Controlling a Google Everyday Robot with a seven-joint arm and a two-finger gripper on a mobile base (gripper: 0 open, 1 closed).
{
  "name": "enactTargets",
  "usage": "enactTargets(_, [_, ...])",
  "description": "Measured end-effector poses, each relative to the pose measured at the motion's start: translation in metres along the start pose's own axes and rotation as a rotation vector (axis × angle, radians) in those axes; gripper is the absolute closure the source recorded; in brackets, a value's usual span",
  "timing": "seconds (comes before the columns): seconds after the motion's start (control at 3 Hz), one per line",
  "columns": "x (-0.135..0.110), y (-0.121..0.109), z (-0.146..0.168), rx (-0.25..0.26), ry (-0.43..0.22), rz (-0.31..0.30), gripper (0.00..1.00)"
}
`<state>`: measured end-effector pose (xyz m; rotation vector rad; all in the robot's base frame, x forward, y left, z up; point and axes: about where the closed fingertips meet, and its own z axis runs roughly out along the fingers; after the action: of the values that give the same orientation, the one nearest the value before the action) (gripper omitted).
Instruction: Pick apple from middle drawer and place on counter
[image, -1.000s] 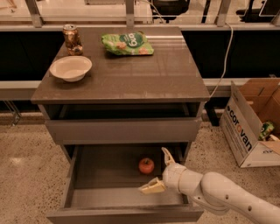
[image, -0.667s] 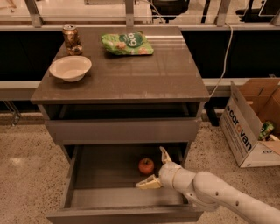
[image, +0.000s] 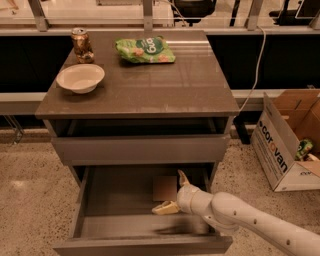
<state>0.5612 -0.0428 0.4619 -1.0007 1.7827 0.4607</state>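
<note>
The middle drawer (image: 117, 202) is pulled out wide below the counter (image: 150, 87). My gripper (image: 173, 193) is inside the drawer on its right side, with the white arm reaching in from the lower right. Its two pale fingers (image: 165, 208) are spread apart, so it is open. The round red apple does not show. Only a flat dull brown patch (image: 164, 188) shows between the fingers on the drawer floor.
On the counter stand a white bowl (image: 80, 78), a drink can (image: 80, 44) and a green snack bag (image: 145, 50). The shallower drawer (image: 140, 148) above is slightly open. A cardboard box (image: 287, 142) stands on the floor at the right.
The gripper has shifted a little left and deeper into the drawer. The red apple seen beside the fingers before no longer shows; a dull brown patch is there.
</note>
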Motion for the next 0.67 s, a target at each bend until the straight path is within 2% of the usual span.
enactTargets(0.67, [0.026, -0.014, 0.026, 0.008, 0.026, 0.093, 0.0])
